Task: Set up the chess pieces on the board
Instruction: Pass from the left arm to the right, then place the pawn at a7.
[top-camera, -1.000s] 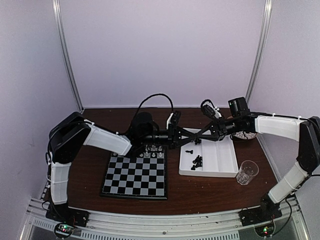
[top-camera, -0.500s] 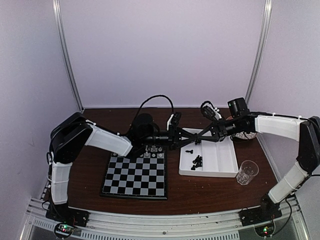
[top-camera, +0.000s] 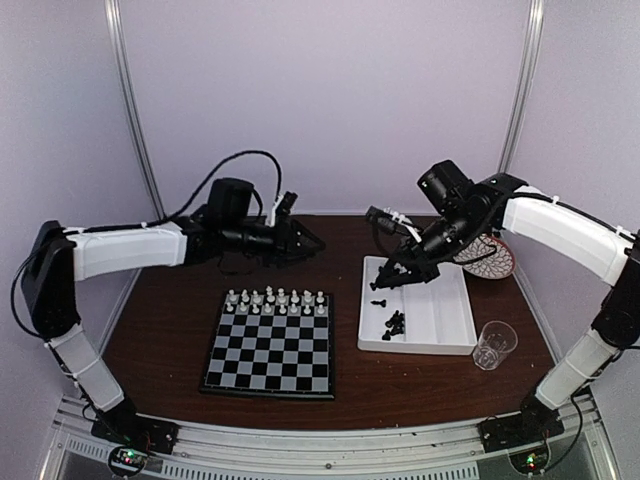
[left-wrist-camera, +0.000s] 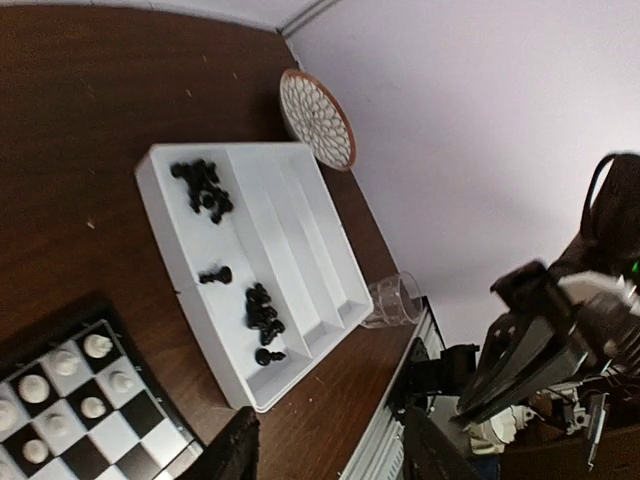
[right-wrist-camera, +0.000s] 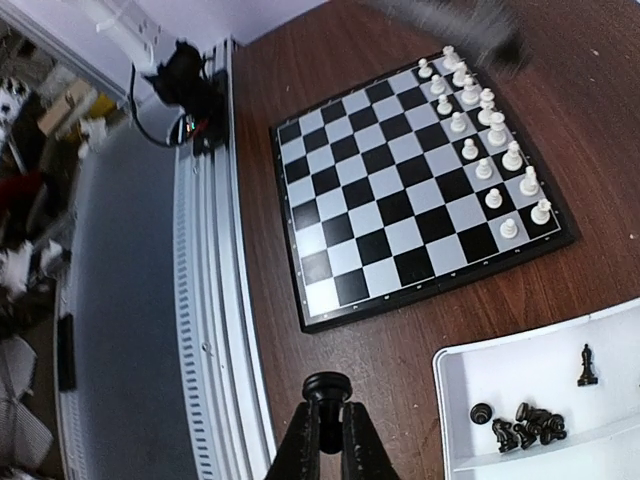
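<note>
Chess pieces (top-camera: 275, 299): whites (right-wrist-camera: 485, 130) in 2 rows at far edge of board (top-camera: 268, 370), blacks (top-camera: 396, 321) loose in tray (top-camera: 445, 318). Right gripper (right-wrist-camera: 326, 405) pinching 1 black piece (right-wrist-camera: 327, 384); left gripper (top-camera: 310, 242) spread, empty. Carry clear of whites; set upright on near rows.

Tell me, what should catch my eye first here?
The chessboard sits mid-table, with white pieces lined along its two far rows. Right of it, a white tray holds black pieces, and the right claw nearby pinches one black piece.

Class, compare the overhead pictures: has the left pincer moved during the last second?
Yes. The left pincer has swung left, away from the white tray, to beyond the chessboard's far edge.
</note>
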